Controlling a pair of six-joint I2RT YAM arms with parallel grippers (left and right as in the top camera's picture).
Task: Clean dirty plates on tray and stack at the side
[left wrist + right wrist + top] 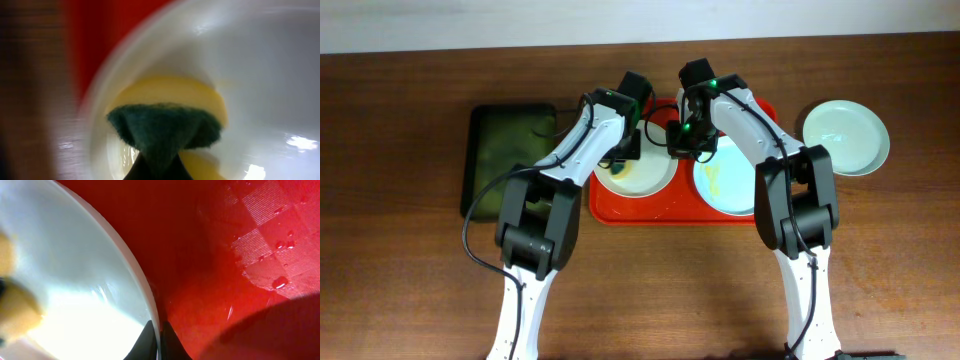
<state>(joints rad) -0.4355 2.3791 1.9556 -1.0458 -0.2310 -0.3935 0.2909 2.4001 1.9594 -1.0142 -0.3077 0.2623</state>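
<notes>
Scrubbing stage, by the look of it. The middle of the brown table point(410, 290) is taken up by the red tray point(670, 212), with a dark green tray point(505, 150) parked just to its left. Two plates are sat on the red tray: a white plate point(640, 178) on its left half and an aqua plate point(725, 185) with yellowish smears on its right half. A third plate point(847, 137), pale aqua, is set on the bare table well off to the right, so one is probably done already. A sponge point(165, 130), green pad in front and yellow behind, is pinched in the left gripper point(155, 170) and pressed into the white plate's bowl. That plate's right rim is clamped between the narrow fingers of the right gripper point(156, 337). Next, the wiping needs to be carried round the bowl with the rim pinned, then the plate lifted over to the side pile. Room is tight: both wrists are crowded over the tray's far half, the two plates are nearly touching, and the tray's low rim has to be cleared. Water drops are seen on the tray, so some slipping is to be expected.
</notes>
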